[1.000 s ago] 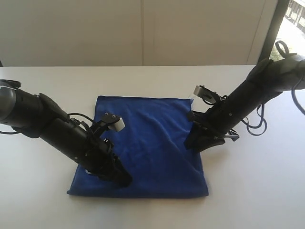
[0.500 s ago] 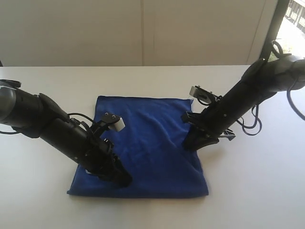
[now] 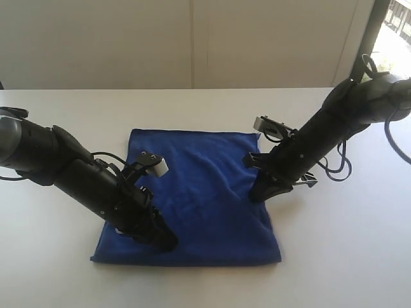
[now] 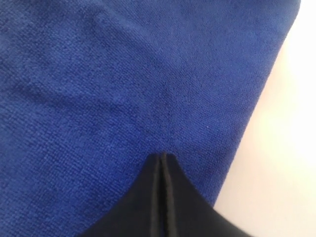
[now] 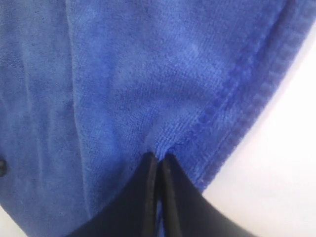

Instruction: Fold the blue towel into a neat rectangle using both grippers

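Your royal-blue terry towel (image 3: 205,179) lies flat on the white table (image 3: 192,106) between 2 arms. The black left gripper (image 3: 168,242) is clenched on the camera-side edge, left of centre; whether it has cloth, you cannot tell. The black right gripper (image 3: 257,192) pinches the right hem about halfway along. Both edges sit right at the fingertips, so the fold likely lifts from there.

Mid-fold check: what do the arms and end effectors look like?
The left arm and right arm are black, thick, jointed. The left end effector and right end effector taper to narrow black fingers. Each carries a small grey-white block and black cables.
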Tool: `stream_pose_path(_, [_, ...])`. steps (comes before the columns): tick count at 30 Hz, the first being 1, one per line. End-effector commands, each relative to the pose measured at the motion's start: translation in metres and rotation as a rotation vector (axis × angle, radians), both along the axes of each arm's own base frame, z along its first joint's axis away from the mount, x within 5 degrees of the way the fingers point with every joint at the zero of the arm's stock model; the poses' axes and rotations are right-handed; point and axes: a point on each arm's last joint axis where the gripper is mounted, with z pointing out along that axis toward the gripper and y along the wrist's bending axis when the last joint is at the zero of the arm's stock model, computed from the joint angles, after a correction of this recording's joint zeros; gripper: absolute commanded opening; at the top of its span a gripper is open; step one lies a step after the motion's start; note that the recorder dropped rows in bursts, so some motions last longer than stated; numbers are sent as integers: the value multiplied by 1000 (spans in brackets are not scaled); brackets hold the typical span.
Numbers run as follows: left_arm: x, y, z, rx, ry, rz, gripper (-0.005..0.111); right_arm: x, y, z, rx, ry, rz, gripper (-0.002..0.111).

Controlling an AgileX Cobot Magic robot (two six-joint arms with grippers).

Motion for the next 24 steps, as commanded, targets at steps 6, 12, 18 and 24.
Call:
stream_pose_path(6, [-3, 1, -9, 33, 8, -31, 0, 1, -12, 8, -142, -52, 10, 0])
stream_pose_path(12, [-3, 1, -9, 34, 7, -30, 0, 1, -12, 7, -143, -54, 9, 2])
stream_pose_path(18, [-3, 1, -9, 34, 7, -30, 0, 6, -14, 30, -164, -167, -10, 48])
stream_pose_path(24, [-3, 1, -9, 34, 7, -30, 0, 52, -10, 52, -110, -403, -115, 16])
